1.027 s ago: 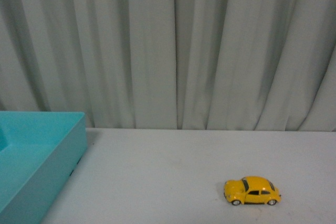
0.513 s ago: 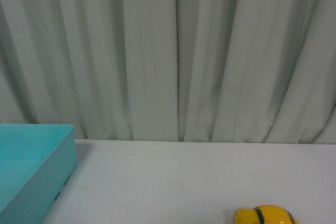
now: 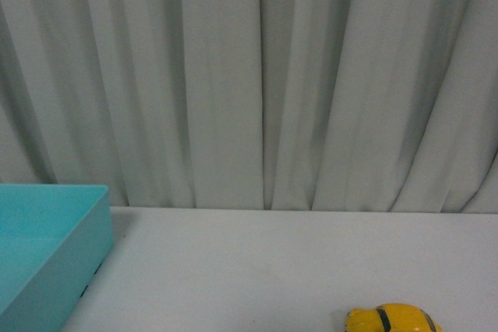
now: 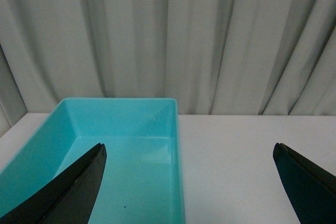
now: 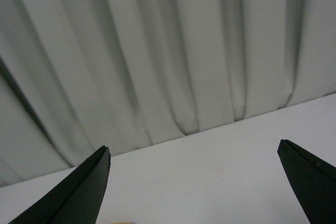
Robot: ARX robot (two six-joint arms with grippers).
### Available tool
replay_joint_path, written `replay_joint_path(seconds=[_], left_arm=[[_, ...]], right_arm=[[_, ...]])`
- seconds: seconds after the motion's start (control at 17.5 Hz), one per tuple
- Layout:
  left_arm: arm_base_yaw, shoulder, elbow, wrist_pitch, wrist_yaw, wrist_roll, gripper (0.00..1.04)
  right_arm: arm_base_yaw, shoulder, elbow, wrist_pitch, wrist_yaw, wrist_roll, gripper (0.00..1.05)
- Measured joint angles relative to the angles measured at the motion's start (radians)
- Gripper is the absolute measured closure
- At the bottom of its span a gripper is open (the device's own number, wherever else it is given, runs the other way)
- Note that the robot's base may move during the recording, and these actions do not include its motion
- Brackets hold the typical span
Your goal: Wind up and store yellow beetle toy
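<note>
Compared with a second ago, the front camera is looking higher. The yellow beetle toy (image 3: 393, 319) is now showing only its roof and a dark window strip at the bottom edge, right of centre. Over the last half second nothing is shifting. The toy is sitting on the white table (image 3: 272, 270), well apart from the teal bin (image 3: 70, 285), which is standing at the table's left end. A grey pleated curtain (image 3: 257, 75) is hanging behind both.

The left claw (image 4: 188, 150) is hanging wide, its two dark fingers (image 4: 79, 182) spread far apart and gripping nothing. The teal bin is lying ahead of this claw, with its near part between the fingers and towards the left finger. Its right wall is running just left of the midline between the tips. Bare table is filling the space towards the other finger.

The right claw (image 5: 193, 147) is also standing wide, holding nothing. Only bare table, the foot of the curtain and a yellow sliver of the toy, at the bottom edge by the left finger, are showing between and beyond its fingers.

Neither wrist view is clearly showing the toy, and neither arm is appearing in the front view. How the toy is lying relative to either claw therefore cannot be clearly told.
</note>
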Motion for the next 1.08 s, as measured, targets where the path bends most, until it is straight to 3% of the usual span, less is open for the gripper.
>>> replay_joint_path(seconds=[0.11,0.17,0.23,0.34,0.51,0.57,0.68,0.8,0.91,1.08], left_arm=[[0.000,0.000,0.000,-0.001,-0.003,0.000,0.07],[0.000,0.000,0.000,0.000,0.000,0.000,0.07],[0.000,0.000,0.000,0.000,0.001,0.000,0.07],[0.000,0.000,0.000,0.000,0.000,0.000,0.07],[0.000,0.000,0.000,0.000,0.000,0.000,0.07],[0.000,0.000,0.000,0.000,0.000,0.000,0.07],[0.000,0.000,0.000,0.000,0.000,0.000,0.07],[0.000,0.000,0.000,0.000,0.000,0.000,0.07],[0.000,0.000,0.000,0.000,0.000,0.000,0.07],[0.000,0.000,0.000,0.000,0.000,0.000,0.07]], right_arm=[[-0.218,0.459,0.076,0.388,-0.149,0.016,0.07],[-0.255,0.623,0.148,0.522,-0.165,0.013,0.07],[-0.242,0.779,0.229,0.607,-0.163,0.005,0.07],[-0.114,1.011,0.381,0.558,-0.170,-0.035,0.07],[0.102,1.188,0.669,0.446,-0.362,-0.243,0.07],[0.146,1.235,0.753,0.378,-0.446,-0.339,0.07],[0.191,1.354,0.922,0.053,-0.682,-0.661,0.07],[0.191,1.438,1.081,-0.302,-0.789,-0.983,0.07],[0.191,1.520,1.226,-0.652,-0.798,-1.294,0.07],[0.192,1.653,1.376,-1.051,-0.726,-1.685,0.07]])
